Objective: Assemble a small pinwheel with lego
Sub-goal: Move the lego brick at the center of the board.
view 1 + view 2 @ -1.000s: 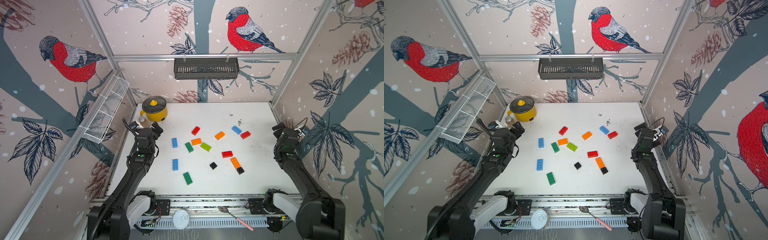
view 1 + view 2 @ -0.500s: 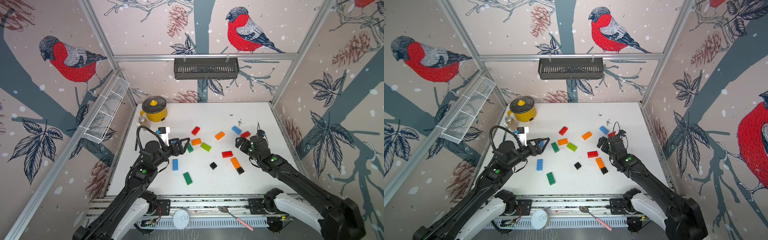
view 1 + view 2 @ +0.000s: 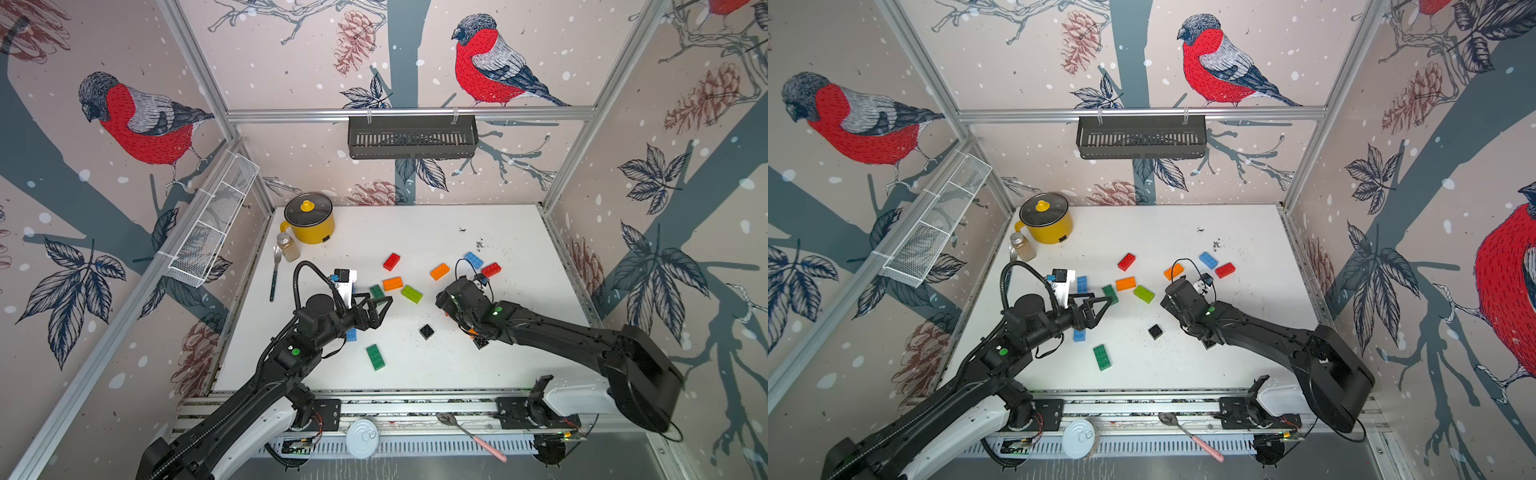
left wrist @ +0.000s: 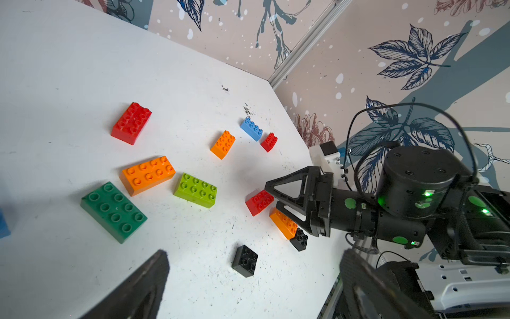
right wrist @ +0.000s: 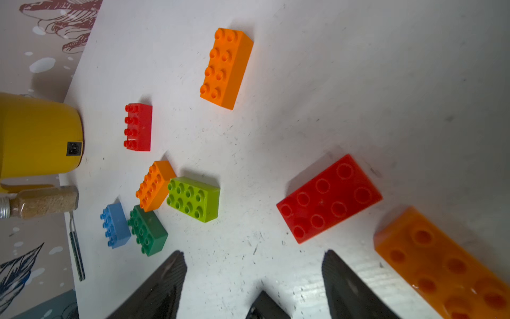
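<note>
The lego lies loose all over the white tabletop point(image 3: 478, 374), no two pieces joined. Towards the back are a red oblong studded plastic brick point(image 3: 391, 261), an orange oblong brick point(image 3: 439, 271), and a blue oblong brick point(image 3: 473, 260) with a second red brick point(image 3: 491, 269) just beside it. Nearer the middle, a second orange brick point(image 3: 392, 283), a lime-green oblong brick point(image 3: 412, 294) and a dark green oblong brick point(image 4: 113, 211) huddle close together.

The left gripper point(image 3: 380, 312) hangs over that cluster with its jaws spread wide and nothing between them. A second blue brick point(image 3: 1082, 284) lies by its wrist, and a third blue brick point(image 3: 351, 334) peeks out from under the arm.

The right gripper point(image 4: 271, 194) is down low over the table, jaws apart and empty. A third red brick point(image 5: 328, 198) lies just ahead of one finger; whether the tip touches it, I can't quite tell. A third orange brick point(image 5: 441, 262) sits beside it, with a small black square brick point(image 4: 299, 239) against its end.

A second black square point(image 3: 426, 331) sits alone between the arms. A second dark green brick point(image 3: 375, 356) lies near the front edge. A yellow lidded pot point(image 3: 309, 218) stands in the back left corner.
</note>
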You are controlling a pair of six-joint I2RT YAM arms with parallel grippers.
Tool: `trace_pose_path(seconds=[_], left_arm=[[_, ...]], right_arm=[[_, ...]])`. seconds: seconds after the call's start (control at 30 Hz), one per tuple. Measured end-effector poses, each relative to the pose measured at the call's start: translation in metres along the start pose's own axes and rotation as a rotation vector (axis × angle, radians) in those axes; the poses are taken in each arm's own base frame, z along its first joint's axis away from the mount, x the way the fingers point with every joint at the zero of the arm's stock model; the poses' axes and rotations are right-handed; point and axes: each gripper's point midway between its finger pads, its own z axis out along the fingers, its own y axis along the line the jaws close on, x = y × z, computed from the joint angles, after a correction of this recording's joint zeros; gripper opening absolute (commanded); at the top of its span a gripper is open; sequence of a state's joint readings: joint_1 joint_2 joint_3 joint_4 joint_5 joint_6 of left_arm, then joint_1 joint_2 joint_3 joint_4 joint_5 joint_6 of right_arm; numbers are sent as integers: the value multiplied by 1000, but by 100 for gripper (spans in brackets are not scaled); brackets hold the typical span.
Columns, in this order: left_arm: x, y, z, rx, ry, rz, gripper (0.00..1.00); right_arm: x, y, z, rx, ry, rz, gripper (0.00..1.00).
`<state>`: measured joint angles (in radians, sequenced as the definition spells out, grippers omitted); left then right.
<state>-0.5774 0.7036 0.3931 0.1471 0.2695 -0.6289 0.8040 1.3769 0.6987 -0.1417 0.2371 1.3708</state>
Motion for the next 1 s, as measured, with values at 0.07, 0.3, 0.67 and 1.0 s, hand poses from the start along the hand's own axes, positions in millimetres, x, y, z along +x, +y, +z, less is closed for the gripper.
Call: trace_pose_path(seconds=[0.07, 0.3, 0.67, 1.0], left_arm=[[-3, 0, -2, -3, -15, 4, 97], [4, 10, -1, -35, -13, -2, 97], [8, 14, 0, -45, -3, -6, 97], [10, 19, 2, -66, 0, -9, 97]], right_arm=[[4, -6, 8, 38, 10, 27, 76], [18, -24, 22, 141, 40, 82, 75], [-4, -37, 36, 240, -14, 146, 75], [-26, -34, 48, 309, -76, 16, 56]])
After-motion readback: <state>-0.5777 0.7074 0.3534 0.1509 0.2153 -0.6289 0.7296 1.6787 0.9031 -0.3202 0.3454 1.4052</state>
